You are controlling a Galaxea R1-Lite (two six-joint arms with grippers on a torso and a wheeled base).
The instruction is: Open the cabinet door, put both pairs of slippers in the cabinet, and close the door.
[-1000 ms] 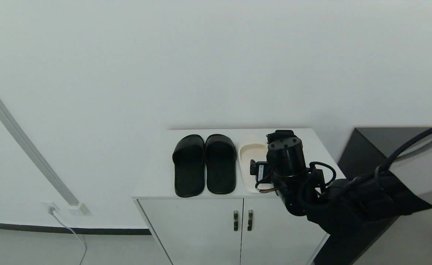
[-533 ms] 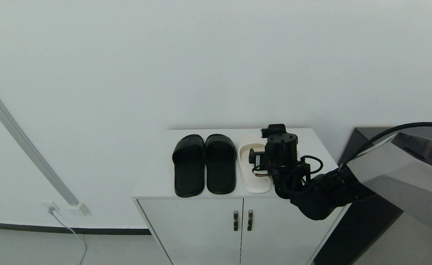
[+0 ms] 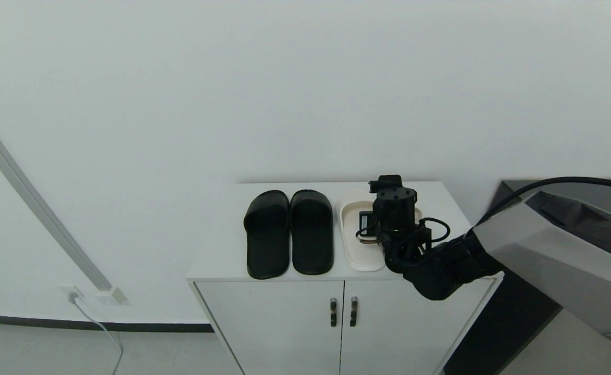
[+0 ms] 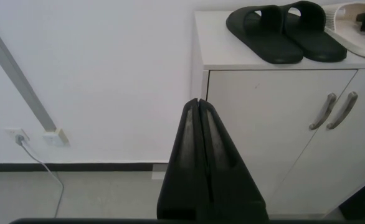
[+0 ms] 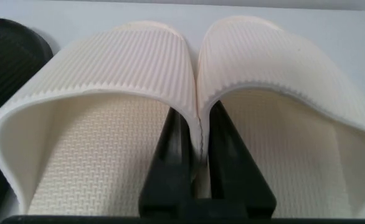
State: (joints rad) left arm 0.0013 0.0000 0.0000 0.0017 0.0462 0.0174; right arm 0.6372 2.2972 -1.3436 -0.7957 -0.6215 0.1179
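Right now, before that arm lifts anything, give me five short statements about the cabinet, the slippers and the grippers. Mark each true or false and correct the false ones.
1. The cabinet doors stand open. False: both are shut.
2. The black slippers lie side by side on the cabinet top. True.
3. The right gripper has one finger inside each of the white slippers. True.
4. The left gripper holds a black slipper. False: it is shut on nothing, away from the cabinet.
5. The white slippers lie to the robot's left of the black pair. False: they lie to its right.
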